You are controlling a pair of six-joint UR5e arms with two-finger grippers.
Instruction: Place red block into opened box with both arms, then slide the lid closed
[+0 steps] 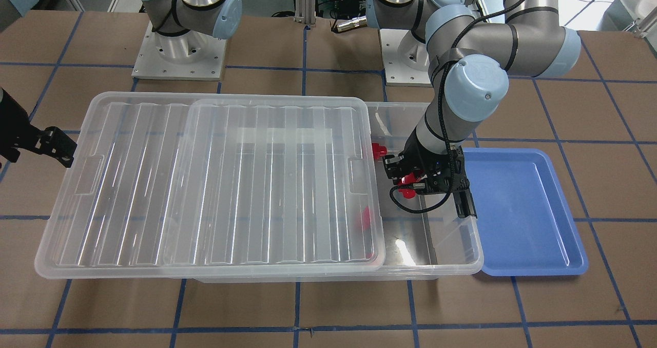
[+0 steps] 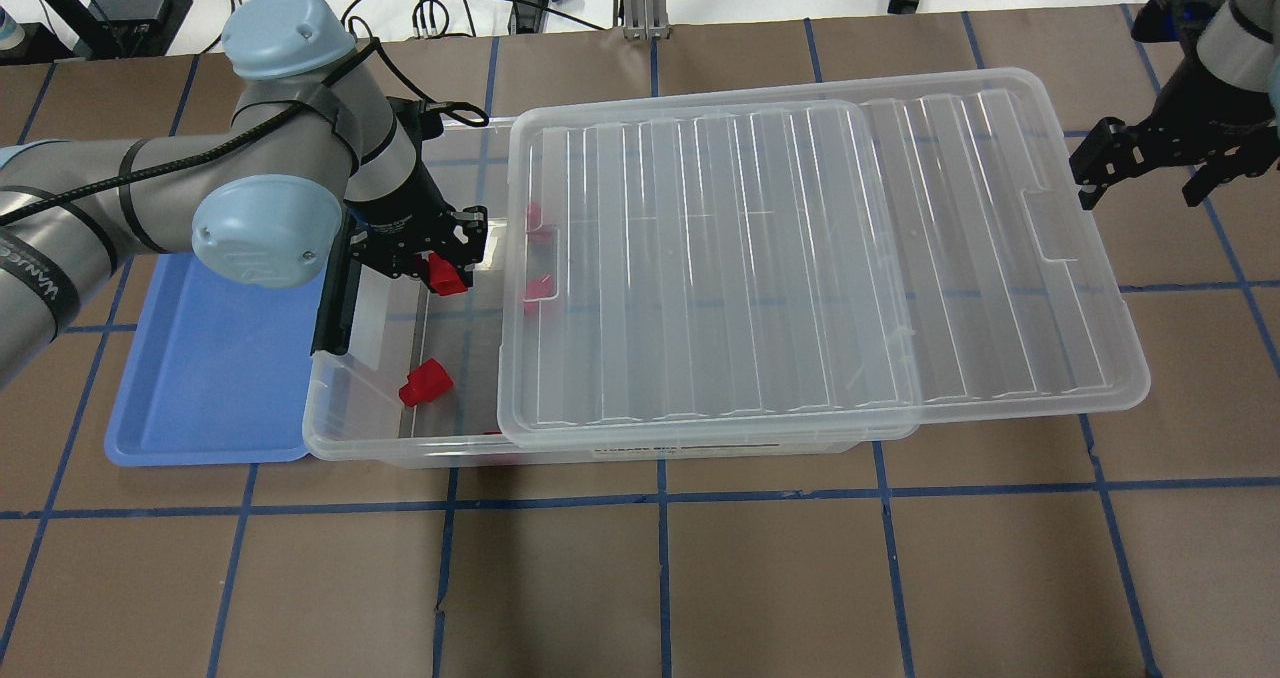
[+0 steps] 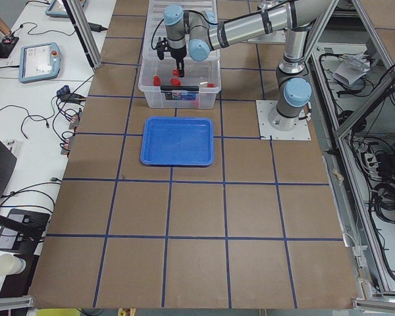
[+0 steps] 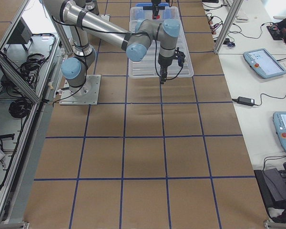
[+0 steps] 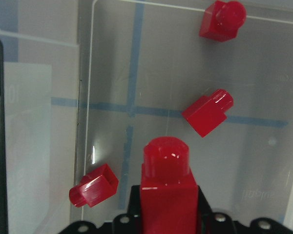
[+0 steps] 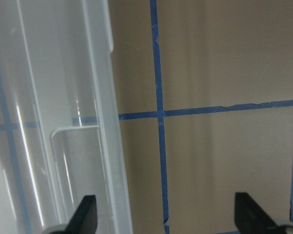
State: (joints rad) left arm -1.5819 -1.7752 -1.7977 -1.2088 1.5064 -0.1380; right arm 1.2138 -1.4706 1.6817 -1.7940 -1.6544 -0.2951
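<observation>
The clear box [image 2: 340, 428] lies across the table, and its ribbed lid [image 2: 800, 258] is slid toward my right, leaving the left end uncovered. My left gripper [image 2: 445, 268] hangs over that uncovered end, shut on a red block [image 5: 165, 180] held stub-forward above the box floor. Three more red blocks [image 5: 207, 113] lie inside the box; one [image 2: 425, 383] is in the uncovered part. My right gripper [image 2: 1150, 183] is open just off the lid's right short end. In the right wrist view one fingertip [image 6: 85, 212] is over the lid's edge [image 6: 102, 146] and the other is over the table.
A shallow blue tray [image 2: 210, 358] sits against the box's left end, under my left forearm. Brown table with blue tape lines surrounds the box. The two arm bases [image 1: 179, 55] stand behind the box in the front-facing view.
</observation>
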